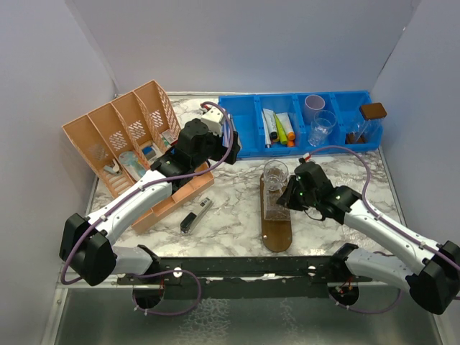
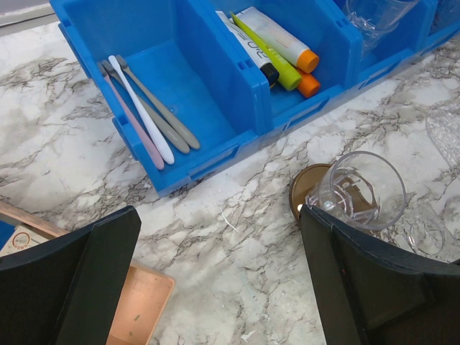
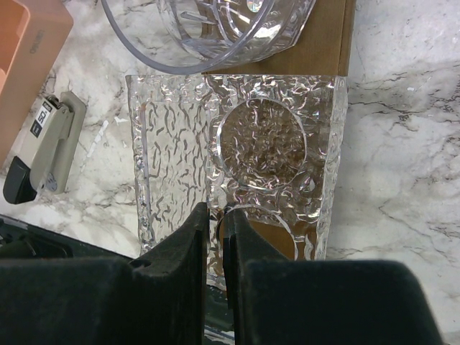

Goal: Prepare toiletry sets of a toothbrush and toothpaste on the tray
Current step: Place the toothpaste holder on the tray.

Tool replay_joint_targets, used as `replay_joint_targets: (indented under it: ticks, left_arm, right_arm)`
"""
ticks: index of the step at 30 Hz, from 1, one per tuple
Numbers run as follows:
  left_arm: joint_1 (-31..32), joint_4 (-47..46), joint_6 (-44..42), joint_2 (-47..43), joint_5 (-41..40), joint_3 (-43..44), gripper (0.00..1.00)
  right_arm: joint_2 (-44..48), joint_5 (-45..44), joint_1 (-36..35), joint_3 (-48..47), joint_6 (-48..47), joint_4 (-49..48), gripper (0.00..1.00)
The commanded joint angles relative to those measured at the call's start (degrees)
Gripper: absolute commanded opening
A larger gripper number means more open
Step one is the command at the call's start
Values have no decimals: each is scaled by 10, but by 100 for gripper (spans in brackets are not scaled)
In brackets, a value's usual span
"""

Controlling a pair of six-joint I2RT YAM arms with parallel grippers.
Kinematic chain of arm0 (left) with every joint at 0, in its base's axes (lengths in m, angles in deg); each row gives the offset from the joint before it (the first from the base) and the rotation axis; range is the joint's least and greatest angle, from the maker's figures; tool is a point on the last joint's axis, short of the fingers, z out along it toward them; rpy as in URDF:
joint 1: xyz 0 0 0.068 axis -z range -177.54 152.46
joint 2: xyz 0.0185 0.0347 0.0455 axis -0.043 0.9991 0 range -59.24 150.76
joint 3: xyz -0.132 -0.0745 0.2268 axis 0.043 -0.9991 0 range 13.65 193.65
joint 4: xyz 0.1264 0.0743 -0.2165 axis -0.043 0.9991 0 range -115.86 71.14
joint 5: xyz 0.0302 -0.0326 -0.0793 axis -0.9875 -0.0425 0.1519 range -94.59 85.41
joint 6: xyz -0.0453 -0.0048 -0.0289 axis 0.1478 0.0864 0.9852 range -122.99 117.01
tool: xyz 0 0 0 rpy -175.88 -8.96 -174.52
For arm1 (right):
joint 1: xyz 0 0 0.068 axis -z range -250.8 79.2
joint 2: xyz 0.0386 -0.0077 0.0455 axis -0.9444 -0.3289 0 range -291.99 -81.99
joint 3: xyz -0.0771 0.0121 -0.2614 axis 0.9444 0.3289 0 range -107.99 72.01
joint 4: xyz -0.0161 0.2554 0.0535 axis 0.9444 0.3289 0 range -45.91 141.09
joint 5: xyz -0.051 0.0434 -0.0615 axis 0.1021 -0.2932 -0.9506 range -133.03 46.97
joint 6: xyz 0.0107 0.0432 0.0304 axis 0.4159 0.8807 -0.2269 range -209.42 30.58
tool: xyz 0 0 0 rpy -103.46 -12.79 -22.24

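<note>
Wide-spread left gripper (image 2: 219,215) hovers nearest — toothbrushes (image 2: 147,108) lie just ahead and leftward in the blue bin (image 2: 248,86), long axes slanting away. Meanwhile right gripper (image 3: 215,215) pinches the textured tumbler (image 3: 266,144) by its wall, on the tray (image 3: 320,43).

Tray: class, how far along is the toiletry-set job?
Done: one round tumbler stands on the tray. In hand: the right pincer is shut on the wall of a textured tumbler over the tray. Left: toothbrushes and tubes lie in the blue bin, near the open left pincer.
</note>
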State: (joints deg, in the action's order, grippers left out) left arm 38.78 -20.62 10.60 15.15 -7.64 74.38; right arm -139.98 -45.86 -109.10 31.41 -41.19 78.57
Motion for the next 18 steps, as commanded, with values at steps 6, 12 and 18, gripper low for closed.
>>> replay_joint_targets:
  ticks: [6,12,18]
  left_arm:
    - [-3,-4,1,-3,-1,20,97]
    - [-3,-4,2,-3,0,21,97]
    - [-4,-5,2,-4,1,21,97]
  right_arm:
    - [0,-17,-4,14,2,-48,2]
    - [-2,-15,-4,18,1,-54,6]
    - [-4,-17,-4,24,2,-59,7]
